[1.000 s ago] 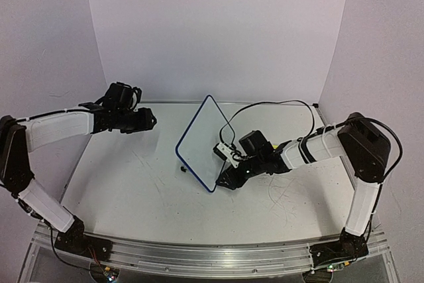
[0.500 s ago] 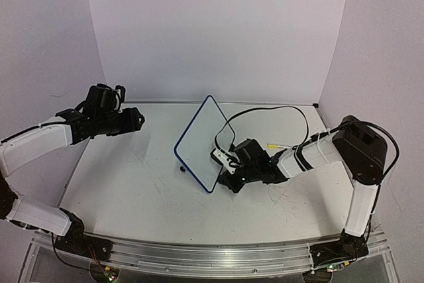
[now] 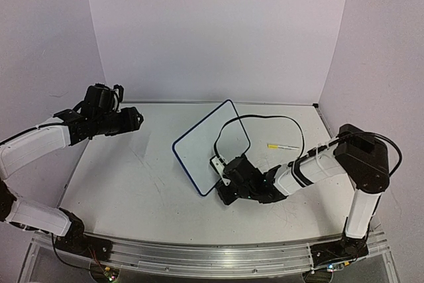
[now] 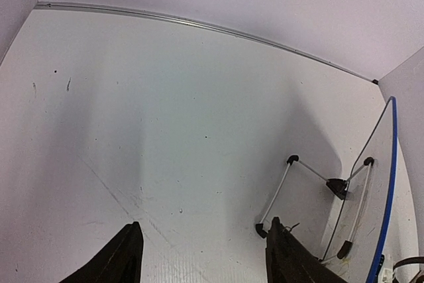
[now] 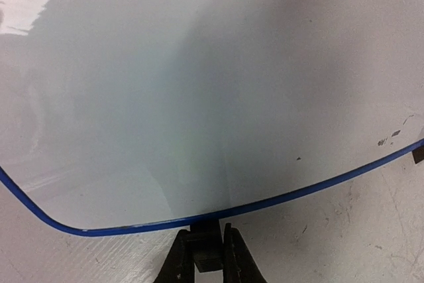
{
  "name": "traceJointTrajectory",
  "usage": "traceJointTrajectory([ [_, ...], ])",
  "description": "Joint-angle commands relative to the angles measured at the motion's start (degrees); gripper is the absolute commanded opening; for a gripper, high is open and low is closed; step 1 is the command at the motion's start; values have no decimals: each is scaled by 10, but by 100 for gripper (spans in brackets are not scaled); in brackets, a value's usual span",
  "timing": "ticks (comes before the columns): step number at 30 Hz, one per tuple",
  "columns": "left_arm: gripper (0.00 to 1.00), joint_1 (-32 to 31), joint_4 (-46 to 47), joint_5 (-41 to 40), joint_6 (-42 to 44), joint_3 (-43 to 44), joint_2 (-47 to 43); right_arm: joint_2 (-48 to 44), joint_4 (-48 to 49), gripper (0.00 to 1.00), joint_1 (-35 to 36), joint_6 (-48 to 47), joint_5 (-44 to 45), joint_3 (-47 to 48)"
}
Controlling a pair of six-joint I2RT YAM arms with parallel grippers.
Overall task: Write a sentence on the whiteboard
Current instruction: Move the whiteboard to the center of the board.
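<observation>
The whiteboard [image 5: 199,97] is cropped top and sides; yellow stick [image 3: 283,146] unidentifiable.

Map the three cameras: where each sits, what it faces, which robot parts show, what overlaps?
Top external: above and behind the bases, looking down on the table; both arms and the whiteboard.
Left wrist: on the left arm, facing across the table to the back wall; open left gripper at bottom, wire stand at right.
Right wrist: on the right arm, close on the whiteboard's face; right gripper shut on the black stand foot just below its blue lower edge.
Shared: all three show the whiteboard.
</observation>
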Motion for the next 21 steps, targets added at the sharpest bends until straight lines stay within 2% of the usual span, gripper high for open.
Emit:
traceJointTrajectory([
  [1,64,3,20,0,-6,-1,-9,3,-96,0,36,166,142,28],
  [6,64,2,24,6,-9,-4,-13,-5,-154,0,46,230,188,47],
  [11,64,3,29,11,-11,-7,-12,12,-178,0,52,253,137,82],
  [15,64,3,31,15,-9,-9,-12,49,-191,0,59,249,143,118],
  [21,65,3,31,15,-6,-17,-18,52,-195,1,68,252,131,134],
])
